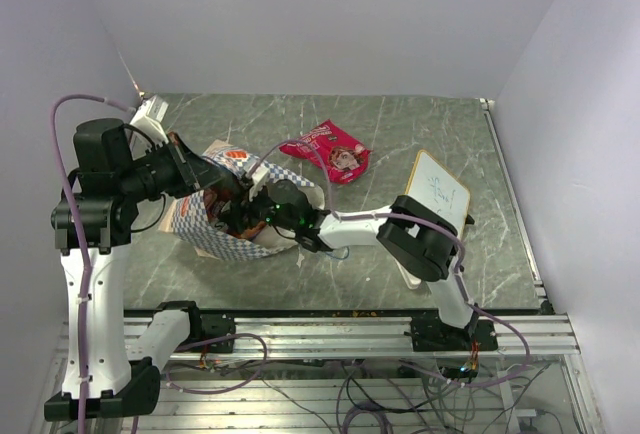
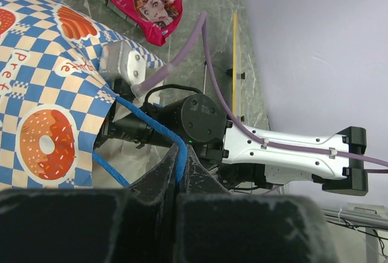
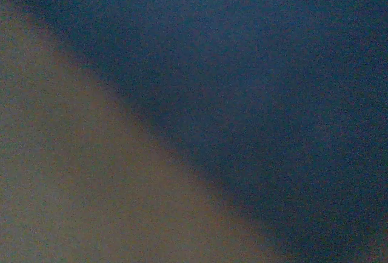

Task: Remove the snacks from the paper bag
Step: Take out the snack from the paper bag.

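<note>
Left gripper (image 2: 180, 163) on paper bag (image 2: 42, 87) handle (image 2: 145, 120)

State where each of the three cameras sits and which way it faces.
Top external: above and behind the bases, looking down on the table, paper bag, red packet and whiteboard; both arms show.
Left wrist: on the left arm, looking past the left pincer, shut on the blue string handle, at the bag's side; the right arm shows too.
Right wrist: only a tan and dark-blue blur; its aim cannot be told, and none of the arm shows.
Shared: top external and left wrist both show the paper bag, red packet and right arm.
</note>
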Controlling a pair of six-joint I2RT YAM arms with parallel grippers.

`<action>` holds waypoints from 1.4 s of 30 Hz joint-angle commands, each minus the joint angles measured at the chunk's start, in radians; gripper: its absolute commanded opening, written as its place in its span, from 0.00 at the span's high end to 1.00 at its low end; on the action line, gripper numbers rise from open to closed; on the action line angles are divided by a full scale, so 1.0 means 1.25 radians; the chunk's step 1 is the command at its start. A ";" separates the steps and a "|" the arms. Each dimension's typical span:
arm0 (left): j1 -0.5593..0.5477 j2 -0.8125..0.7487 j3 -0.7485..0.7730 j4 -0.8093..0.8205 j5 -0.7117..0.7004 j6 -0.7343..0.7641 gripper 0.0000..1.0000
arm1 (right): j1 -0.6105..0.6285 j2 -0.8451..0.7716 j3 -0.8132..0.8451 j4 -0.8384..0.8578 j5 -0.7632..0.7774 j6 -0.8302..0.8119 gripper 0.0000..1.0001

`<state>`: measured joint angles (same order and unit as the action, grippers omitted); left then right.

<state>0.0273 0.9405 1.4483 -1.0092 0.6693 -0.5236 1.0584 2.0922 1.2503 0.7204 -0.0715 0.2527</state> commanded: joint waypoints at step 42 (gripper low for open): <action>0.000 -0.121 -0.096 -0.041 -0.083 -0.097 0.93 | -0.087 -0.440 -0.160 -0.256 0.003 -0.010 1.00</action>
<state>0.0273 0.8078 1.3529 -1.0874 0.5606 -0.6182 1.0344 1.6287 1.0138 0.3893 0.0734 0.2676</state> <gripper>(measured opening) 0.073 0.007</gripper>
